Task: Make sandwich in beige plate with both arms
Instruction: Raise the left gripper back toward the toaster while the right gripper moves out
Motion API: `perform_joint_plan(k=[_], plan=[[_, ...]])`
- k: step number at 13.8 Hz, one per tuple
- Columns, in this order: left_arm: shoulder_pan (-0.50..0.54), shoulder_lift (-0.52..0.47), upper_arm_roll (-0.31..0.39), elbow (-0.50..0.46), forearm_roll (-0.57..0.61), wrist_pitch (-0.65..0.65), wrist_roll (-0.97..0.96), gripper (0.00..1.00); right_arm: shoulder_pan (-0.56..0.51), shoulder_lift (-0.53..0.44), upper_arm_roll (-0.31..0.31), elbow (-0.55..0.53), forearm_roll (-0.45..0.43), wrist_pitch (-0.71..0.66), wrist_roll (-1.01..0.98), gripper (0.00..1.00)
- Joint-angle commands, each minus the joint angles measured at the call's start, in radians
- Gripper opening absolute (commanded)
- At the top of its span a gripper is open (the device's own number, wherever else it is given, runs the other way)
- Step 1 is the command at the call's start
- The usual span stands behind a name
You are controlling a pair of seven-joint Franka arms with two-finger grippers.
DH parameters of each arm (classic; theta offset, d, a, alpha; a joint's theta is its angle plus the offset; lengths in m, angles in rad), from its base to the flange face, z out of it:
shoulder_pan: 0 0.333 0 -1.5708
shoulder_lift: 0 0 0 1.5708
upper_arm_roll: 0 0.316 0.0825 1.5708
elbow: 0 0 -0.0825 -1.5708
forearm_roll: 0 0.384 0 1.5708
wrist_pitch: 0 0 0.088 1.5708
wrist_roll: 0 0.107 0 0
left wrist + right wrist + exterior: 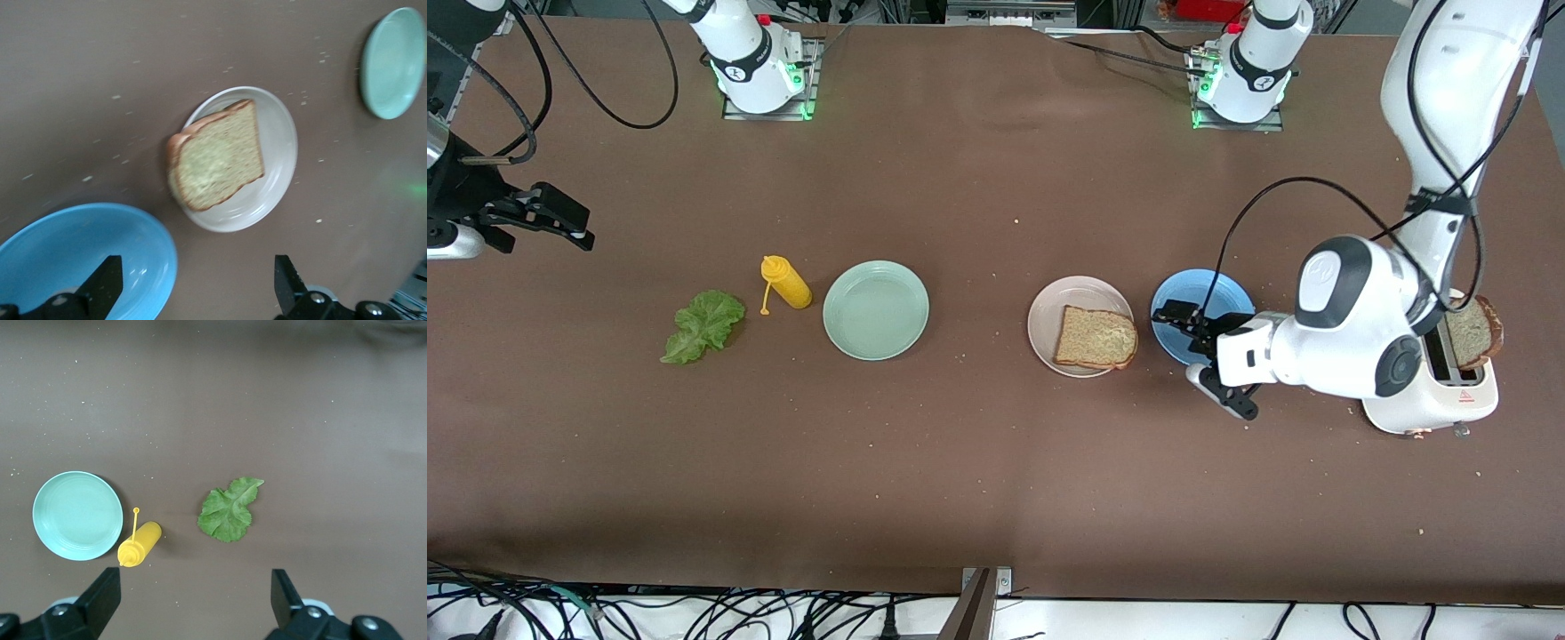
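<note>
The brown table [978, 462] carries everything. At the left arm's end stands a white toaster [1436, 404] with a bread slice [1474, 333] sticking up from its slot. The left gripper [1209, 360] hangs with fingers spread and empty over the blue plate [1200, 293]. Beside that plate lies the beige plate [1049, 316], holding one bread slice [1096, 338]. Next along sit the mint-green plate [876, 309], a lying yellow squeeze bottle [786, 282] and a lettuce leaf [703, 325]. The right gripper [543, 218] waits, released, above the table edge at the right arm's end.
</note>
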State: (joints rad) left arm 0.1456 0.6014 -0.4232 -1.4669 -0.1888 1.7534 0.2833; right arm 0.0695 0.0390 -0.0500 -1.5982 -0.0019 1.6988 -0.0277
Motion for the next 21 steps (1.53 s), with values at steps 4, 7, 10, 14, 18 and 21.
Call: perform_joint_plan(k=[4,7,10,14,18,21], plan=[[0.014,-0.268,0.017,-0.018,0.235,-0.168,-0.145,1.0,-0.004,0.019,0.005,0.023,0.005,0.005,-0.006,1.0],[0.029,-0.324,0.052,0.097,0.262,-0.32,-0.145,1.0,-0.014,0.03,0.001,0.021,0.019,0.016,-0.009,1.0],[0.045,-0.325,0.052,0.152,0.29,-0.348,-0.145,1.0,-0.013,0.044,0.001,0.023,0.026,0.036,-0.011,1.0],[0.0,-0.421,0.156,0.078,0.249,-0.275,-0.148,1.0,-0.017,0.096,-0.005,0.021,0.111,0.013,-0.353,1.0],[-0.075,-0.573,0.269,-0.102,0.244,-0.238,-0.252,1.0,-0.088,0.171,-0.01,0.021,0.259,0.01,-0.839,1.0],[-0.16,-0.644,0.325,-0.168,0.206,-0.241,-0.276,1.0,-0.2,0.248,-0.008,0.02,0.466,-0.077,-1.37,1.0]])
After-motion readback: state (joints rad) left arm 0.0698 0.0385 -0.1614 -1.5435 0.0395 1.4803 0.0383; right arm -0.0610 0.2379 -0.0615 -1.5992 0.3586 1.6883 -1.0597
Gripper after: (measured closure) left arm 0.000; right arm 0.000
